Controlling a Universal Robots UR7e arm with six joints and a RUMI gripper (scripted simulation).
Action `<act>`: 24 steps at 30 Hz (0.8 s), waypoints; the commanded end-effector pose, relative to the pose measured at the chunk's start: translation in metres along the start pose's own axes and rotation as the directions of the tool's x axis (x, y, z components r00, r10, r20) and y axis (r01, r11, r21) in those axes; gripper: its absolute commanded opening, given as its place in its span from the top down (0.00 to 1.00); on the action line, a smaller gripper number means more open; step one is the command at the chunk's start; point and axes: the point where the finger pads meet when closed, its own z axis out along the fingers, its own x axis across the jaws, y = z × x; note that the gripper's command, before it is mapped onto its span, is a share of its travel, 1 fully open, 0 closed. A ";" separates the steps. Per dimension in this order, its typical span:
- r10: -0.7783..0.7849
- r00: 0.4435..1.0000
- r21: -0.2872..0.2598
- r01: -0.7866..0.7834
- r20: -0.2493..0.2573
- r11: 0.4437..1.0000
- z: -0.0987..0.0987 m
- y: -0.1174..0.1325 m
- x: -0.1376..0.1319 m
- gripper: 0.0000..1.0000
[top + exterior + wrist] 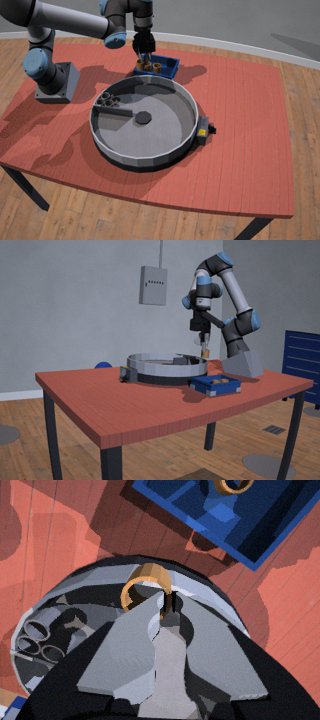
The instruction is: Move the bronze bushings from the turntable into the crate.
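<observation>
"At left?"
"Steel bushings [108,105] [50,617] on the turntable [144,161] [168,370] [100,575]."
"The end effector [144,59] [204,350] [169,593]?"
"It pinches a raised bronze bushing [140,66] [205,353] [159,573], outside the crate [157,75] [226,389] [200,526]."
"Farther right?"
"Two bronze ones [156,69] [216,381] [233,491] sit inside the crate."

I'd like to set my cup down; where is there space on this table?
Probably best: the red tabletop beyond the sensor-like box. Crowded: between turntable and blue crate, under the gripper.
</observation>
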 end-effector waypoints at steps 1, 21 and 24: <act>-0.024 1.000 -0.001 0.024 0.002 1.000 0.000 -0.011 0.022 1.00; -0.121 0.993 -0.001 0.121 0.002 0.993 0.000 -0.055 0.097 1.00; -0.132 0.991 -0.001 0.132 0.002 0.991 0.000 -0.059 0.105 1.00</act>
